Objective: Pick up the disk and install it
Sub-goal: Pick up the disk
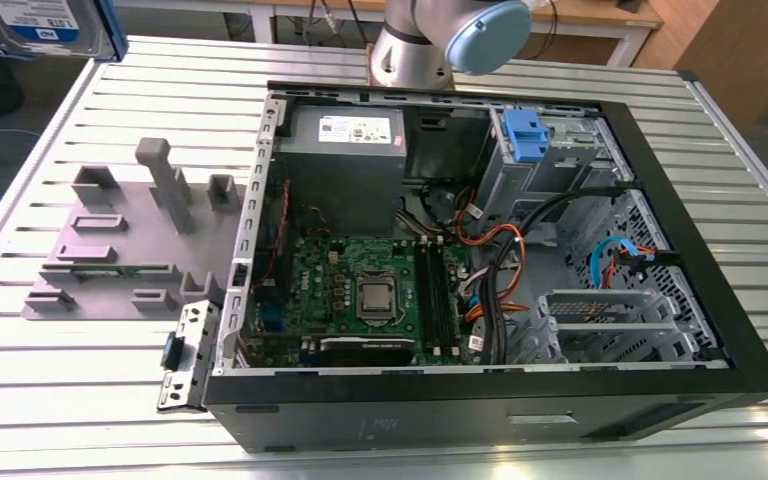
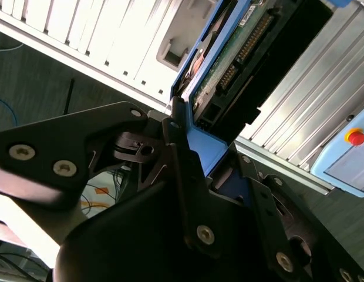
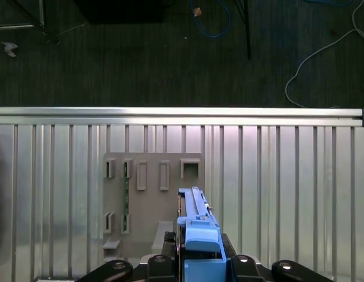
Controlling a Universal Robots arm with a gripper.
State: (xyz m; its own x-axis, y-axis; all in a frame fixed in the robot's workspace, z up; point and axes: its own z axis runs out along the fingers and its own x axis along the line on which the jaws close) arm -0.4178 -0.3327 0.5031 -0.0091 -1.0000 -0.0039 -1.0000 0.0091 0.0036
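The disk [image 1: 48,27], silver-grey with a white-and-blue label and a blue frame, hangs high at the exterior view's far left corner, above the table. In the first wrist view the disk [image 3: 197,226] stands edge-on over the slatted table, and my gripper [image 3: 199,264] is shut on its blue frame. The second wrist view shows the disk's green circuit-board underside [image 2: 238,56] and the black fingers [image 2: 176,147] clamped on the blue frame. The open computer case [image 1: 491,420] lies on the table, well to the right of the disk in the exterior view.
A grey fixture plate [image 1: 111,255] with upright posts lies beside the case and beneath the held disk [image 3: 147,200]. Inside the case are a motherboard [image 1: 357,290], a grey power-supply box [image 1: 344,135], cables and a drive bay with a blue latch [image 1: 524,135]. The arm's base [image 1: 444,40] stands behind the case.
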